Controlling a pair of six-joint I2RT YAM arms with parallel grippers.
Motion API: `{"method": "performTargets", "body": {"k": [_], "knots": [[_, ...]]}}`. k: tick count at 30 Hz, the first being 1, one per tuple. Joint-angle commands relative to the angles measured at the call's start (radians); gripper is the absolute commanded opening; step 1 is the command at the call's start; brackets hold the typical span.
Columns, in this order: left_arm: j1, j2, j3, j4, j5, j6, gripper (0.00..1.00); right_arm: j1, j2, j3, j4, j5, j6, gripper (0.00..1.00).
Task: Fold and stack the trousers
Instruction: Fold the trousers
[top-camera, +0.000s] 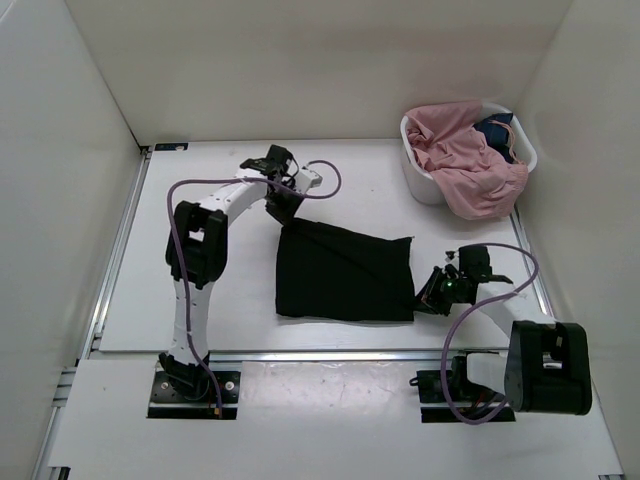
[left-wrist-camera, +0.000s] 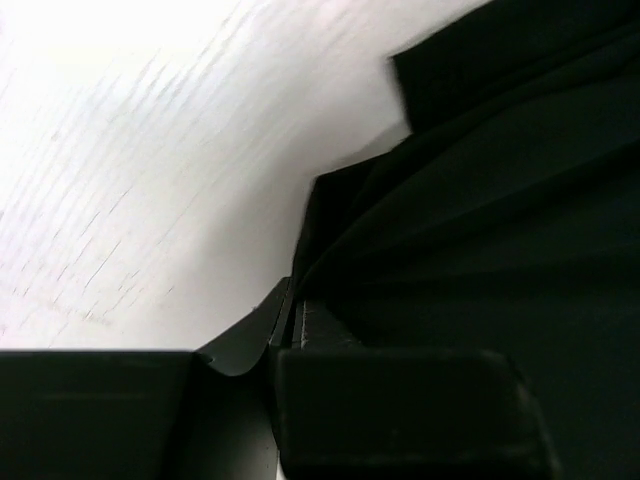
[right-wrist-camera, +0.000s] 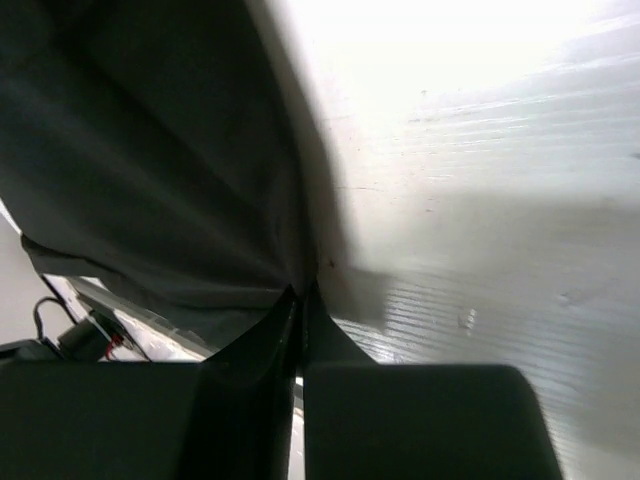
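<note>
The black trousers (top-camera: 340, 275) lie as a folded, roughly square bundle in the middle of the white table. My left gripper (top-camera: 285, 212) is at their far left corner, where the cloth rises in a peak. In the left wrist view its jaws (left-wrist-camera: 292, 300) are shut on an edge of the black cloth (left-wrist-camera: 500, 200). My right gripper (top-camera: 428, 297) sits at the near right corner. In the right wrist view it (right-wrist-camera: 300, 295) is shut, with the edge of the dark fabric (right-wrist-camera: 150, 150) pinched between the tips.
A white basket (top-camera: 424, 186) stands at the back right of the table, holding a pink garment (top-camera: 465, 160) that spills over its rim and a dark blue garment (top-camera: 497, 130). White walls enclose the table on three sides.
</note>
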Motion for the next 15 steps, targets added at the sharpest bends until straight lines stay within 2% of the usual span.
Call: {"method": "performTargets", "body": {"k": [1,7,11,12,15], "knots": [[0.094,-0.038,0.04,0.019,-0.039,-0.053,0.14,-0.048,-0.071,-0.014,-0.039,-0.009,-0.046,0.0],[0.128,-0.013,0.027,-0.074,0.005,-0.029,0.14,-0.061,-0.105,-0.033,-0.062,-0.049,-0.055,0.0],[0.109,0.022,0.016,-0.112,0.053,-0.018,0.26,-0.061,-0.092,-0.033,-0.053,-0.058,-0.055,0.0],[0.109,0.022,0.016,-0.112,0.065,-0.018,0.33,-0.061,-0.092,-0.022,-0.053,-0.058,-0.055,0.0],[0.109,0.022,0.016,-0.122,0.087,-0.009,0.4,-0.061,-0.071,-0.01,-0.053,-0.07,-0.055,0.26]]}}
